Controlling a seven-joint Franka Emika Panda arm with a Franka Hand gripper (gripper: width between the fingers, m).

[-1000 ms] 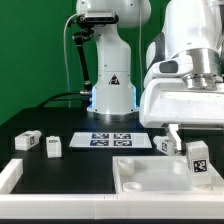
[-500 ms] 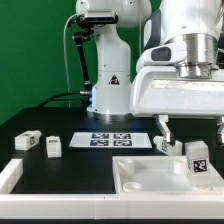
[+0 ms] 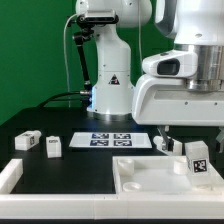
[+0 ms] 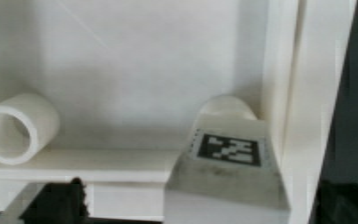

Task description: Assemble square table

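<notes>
The square tabletop, a white rimmed slab, lies at the front on the exterior view's right. One leg stands upright in its right corner with its tag facing out. My gripper hangs just above that leg, jaws spread wide and empty. In the wrist view the tagged leg stands against the tabletop's rim, between my dark fingertips, and my gripper does not touch it. A round socket shows in the recess. Three more legs lie on the black table.
The marker board lies flat in the middle, in front of the arm's base. A long white bar edges the workspace at the front on the exterior view's left.
My hand has turned about its own axis above the standing leg and shifted slightly. The legs and the tabletop have not moved.
</notes>
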